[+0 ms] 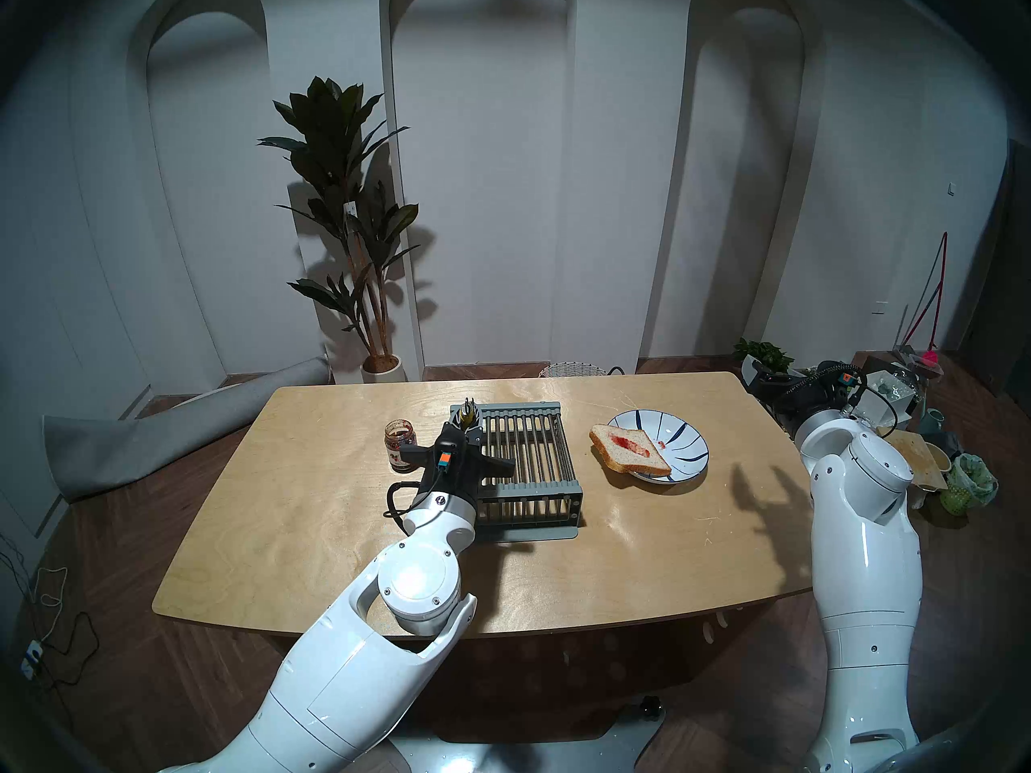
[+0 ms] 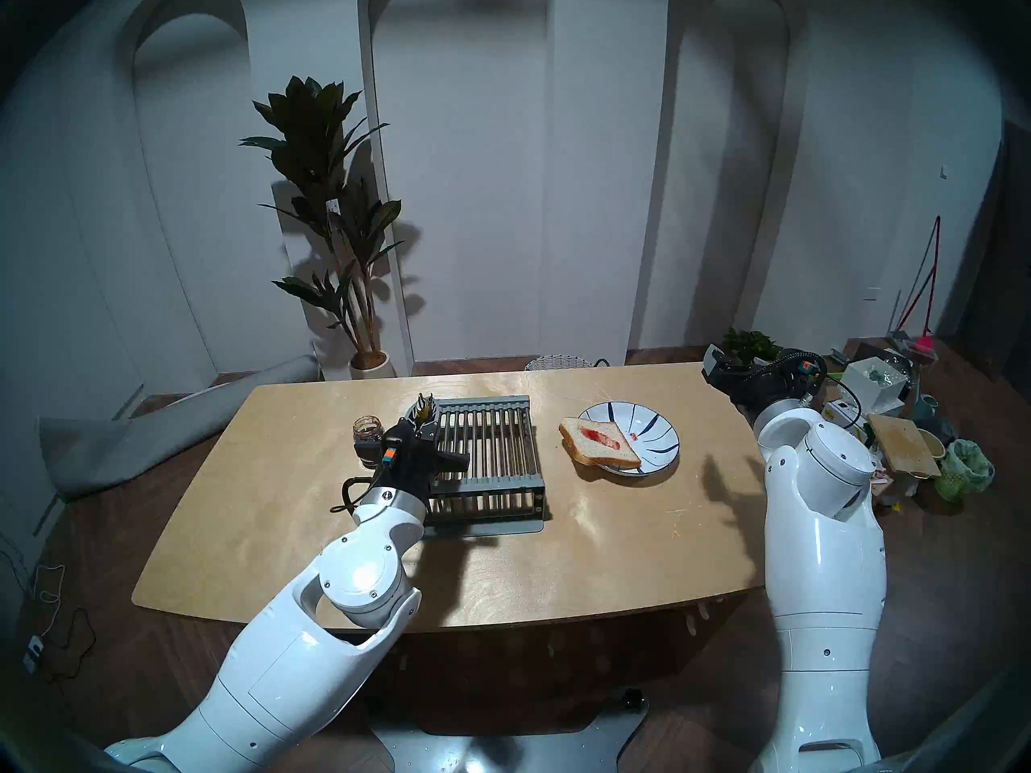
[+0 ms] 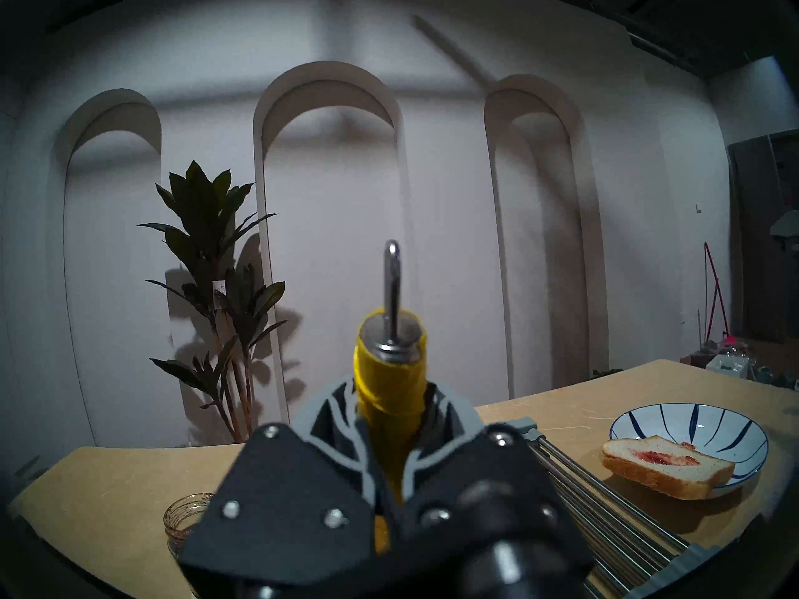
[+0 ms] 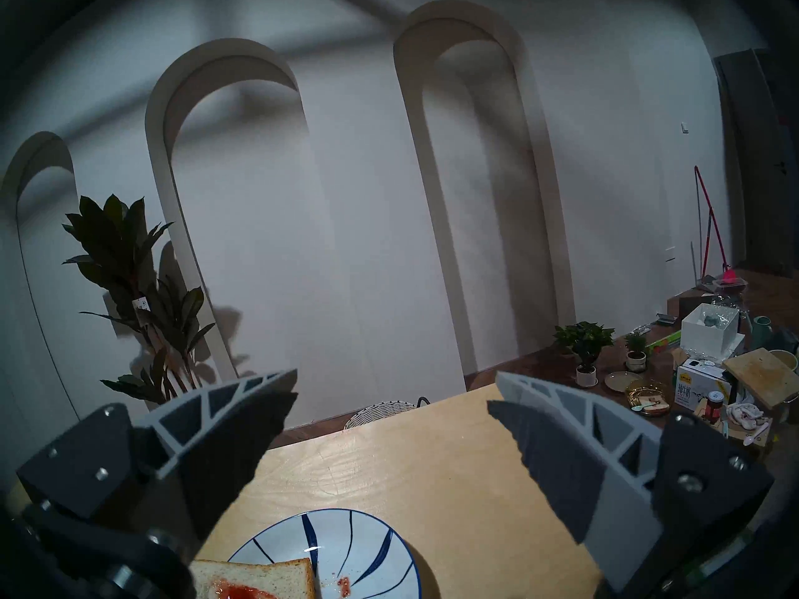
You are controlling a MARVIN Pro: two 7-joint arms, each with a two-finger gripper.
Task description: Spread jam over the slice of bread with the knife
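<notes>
The left gripper (image 3: pixel 391 434) is clamped on the yellow-handled, silver-bladed knife (image 3: pixel 391 382) above the grey slatted rack (image 1: pixel 524 465). Beside it on the pale wooden table (image 1: pixel 312 521) stands an open clear glass jar (image 1: pixel 399 444) smeared with dark-red jam. Farther right, the jam-streaked brown-crusted slice of bread (image 1: pixel 630 448) overhangs a white blue-striped plate (image 1: pixel 683 440); the right gripper (image 4: pixel 393 399) is spread empty.

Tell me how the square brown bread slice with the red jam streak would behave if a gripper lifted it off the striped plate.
The square brown bread slice would probably sag, being thin and soft-looking. It overhangs the rim of the blue-striped white plate, so a push could likely slide it onto the table. The red jam streak looks wet and may smear on the fingers.
</notes>
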